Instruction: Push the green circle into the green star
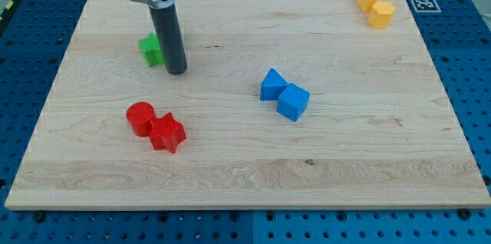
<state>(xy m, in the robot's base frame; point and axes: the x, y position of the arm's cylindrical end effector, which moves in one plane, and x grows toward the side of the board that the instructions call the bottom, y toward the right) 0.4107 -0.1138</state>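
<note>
Green block (151, 49): upper left of the frame, partly hidden behind the rod; only one green piece shows, and I cannot tell whether it is the circle or the star.
Other green block: not visible; it may be hidden behind the rod, or the two may already be touching.
Tip (176, 71): resting on the board just to the right of the green block, touching it or nearly so.
Tool state: a plain rod with nothing to open or close; it holds nothing and can only push.
Step in hand: probably the close of the push, or the last nudge, with the tip right against the green.
Next move: judged from here, a short push toward the frame's left if the pieces are not yet together; otherwise back off so the greens can be seen.
Red pair: red circle (140, 117) and red star (168, 133), touching, lower left, well below the green.
Blue pair: two blue blocks (284, 95), touching, centre of the frame.
Yellow pair: two yellow blocks (376, 7), touching, upper right corner.
In the way: nothing; all three pairs lie well apart from the green.
Board (253, 183): pale wood on a blue pegged base.
</note>
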